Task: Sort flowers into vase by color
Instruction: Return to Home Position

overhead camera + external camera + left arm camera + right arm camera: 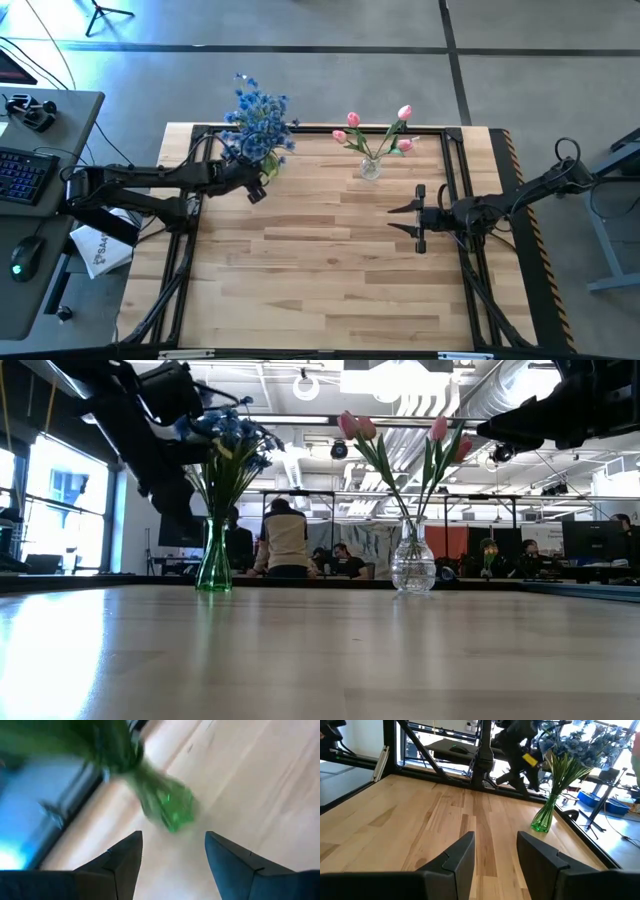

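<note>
Reaches in from the left with the left arm (140,180), forearm running rightward. Holds the left gripper (257,190) aloft left of centre, fingers (122,855) half open, gripping nothing. Stretches the right arm (530,190) in from the right edge, with the right gripper (402,219) aimed leftward at mid depth, fingers parted and empty.

Two vases (412,565), four pink tulips (353,119), one blue bunch (258,110).
</note>
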You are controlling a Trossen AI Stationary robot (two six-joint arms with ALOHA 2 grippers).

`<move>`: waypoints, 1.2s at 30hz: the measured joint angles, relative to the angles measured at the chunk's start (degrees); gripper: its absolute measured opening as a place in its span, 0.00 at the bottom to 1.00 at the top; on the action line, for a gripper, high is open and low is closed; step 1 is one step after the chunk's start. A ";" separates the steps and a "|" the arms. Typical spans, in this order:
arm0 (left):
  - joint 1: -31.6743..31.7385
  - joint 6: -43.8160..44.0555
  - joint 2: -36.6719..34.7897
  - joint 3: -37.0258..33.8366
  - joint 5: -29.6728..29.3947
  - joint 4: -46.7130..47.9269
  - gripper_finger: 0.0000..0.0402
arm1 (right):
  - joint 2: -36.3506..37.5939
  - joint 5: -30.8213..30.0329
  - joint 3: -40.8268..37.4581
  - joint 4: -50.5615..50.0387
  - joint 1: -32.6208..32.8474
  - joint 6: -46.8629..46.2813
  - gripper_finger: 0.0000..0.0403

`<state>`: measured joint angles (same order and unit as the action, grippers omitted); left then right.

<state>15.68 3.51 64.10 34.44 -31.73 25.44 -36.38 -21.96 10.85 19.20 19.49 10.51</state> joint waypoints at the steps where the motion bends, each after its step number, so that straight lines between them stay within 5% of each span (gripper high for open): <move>1: 0.00 3.26 0.00 0.00 0.34 1.46 0.50 | 0.04 -0.07 0.00 -0.46 0.00 0.07 0.35; 6: -2.53 12.55 -0.02 0.00 11.00 1.64 0.47 | 3.52 -6.27 4.97 -18.47 -0.03 -2.20 0.35; 10: -9.41 15.14 -0.02 0.00 16.51 -4.04 0.38 | 7.42 -4.06 12.76 -38.29 -0.02 -8.88 0.35; 18: -30.38 15.73 0.74 0.09 12.34 -25.84 0.06 | 18.14 10.67 2.50 -24.80 0.04 -19.31 0.18; 22: -36.57 10.67 1.44 0.09 8.83 -34.85 0.02 | 19.19 13.82 -4.97 -10.51 -0.71 -18.41 0.04; 26: -35.48 6.05 0.38 0.07 7.59 -35.30 0.00 | 19.22 16.06 -6.22 -4.71 -5.41 -14.31 0.02; 29: -31.09 3.34 -3.40 -2.49 8.26 -36.27 0.00 | 19.12 24.35 -4.87 -4.36 -11.95 -10.19 0.00; 36: -17.48 5.37 -25.55 -18.62 18.82 -42.48 0.00 | 18.57 41.68 -4.63 -2.33 -31.20 -10.59 0.00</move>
<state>-1.79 8.88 38.55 15.82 -12.91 -17.04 -17.81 19.72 6.22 16.87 -11.72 -0.08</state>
